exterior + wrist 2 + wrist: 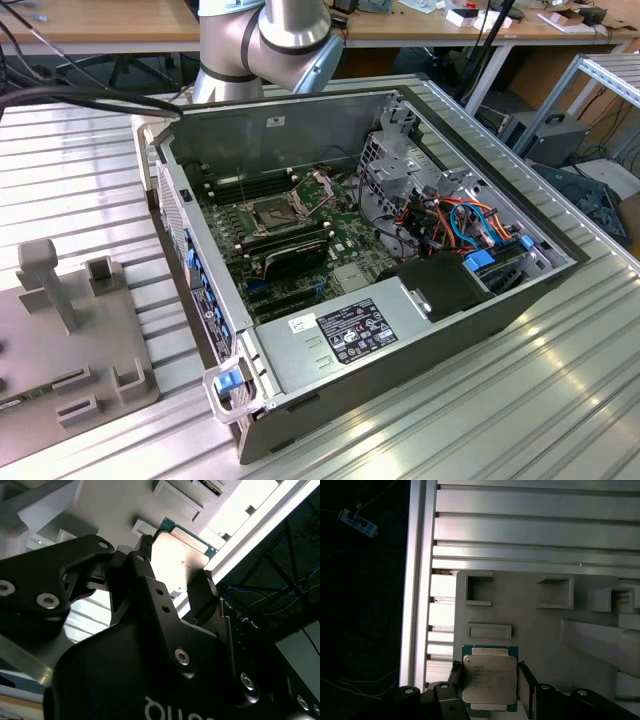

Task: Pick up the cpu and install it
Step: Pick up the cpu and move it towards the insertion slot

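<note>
Since the gripper [489, 681] is clamped on two opposite edges of the cpu [489, 672], grasp reads as done. Chip is over the grey fixture plate [550, 630], by its edge along the table rim [417, 580]; it's lifted. Install left: socket [274, 213] in the open PC case [300, 130] looks empty. Room above is free; black memory modules [292, 256] & case walls crowd the socket.

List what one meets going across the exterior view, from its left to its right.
Grey fixture plate → dark square socket on the motherboard inside the open computer case → orange and blue cables.
</note>
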Robot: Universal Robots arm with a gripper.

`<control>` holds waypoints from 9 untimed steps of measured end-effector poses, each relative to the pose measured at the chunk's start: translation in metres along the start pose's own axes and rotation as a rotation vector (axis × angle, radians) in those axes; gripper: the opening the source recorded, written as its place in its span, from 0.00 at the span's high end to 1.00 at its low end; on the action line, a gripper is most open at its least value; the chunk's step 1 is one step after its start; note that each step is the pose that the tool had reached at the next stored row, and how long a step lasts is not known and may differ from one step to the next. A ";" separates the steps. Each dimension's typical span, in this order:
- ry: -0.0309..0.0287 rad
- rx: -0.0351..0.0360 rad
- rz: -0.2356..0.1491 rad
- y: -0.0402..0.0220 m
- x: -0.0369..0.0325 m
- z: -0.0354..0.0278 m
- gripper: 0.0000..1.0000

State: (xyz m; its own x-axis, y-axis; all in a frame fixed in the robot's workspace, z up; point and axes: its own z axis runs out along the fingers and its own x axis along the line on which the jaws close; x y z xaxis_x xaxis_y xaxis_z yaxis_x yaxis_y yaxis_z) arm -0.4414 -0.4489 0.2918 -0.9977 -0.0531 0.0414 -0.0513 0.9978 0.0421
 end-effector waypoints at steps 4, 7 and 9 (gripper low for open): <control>-0.0002 -0.0001 0.000 0.0001 0.0001 -0.0032 0.47; -0.0001 -0.0001 0.000 0.0002 0.0002 -0.0041 0.47; -0.0001 0.0000 0.000 0.0002 0.0002 -0.0044 0.47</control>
State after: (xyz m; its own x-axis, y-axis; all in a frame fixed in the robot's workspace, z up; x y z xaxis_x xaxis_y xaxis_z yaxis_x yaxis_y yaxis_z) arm -0.4414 -0.4489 0.2962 -0.9977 -0.0531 0.0413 -0.0514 0.9978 0.0422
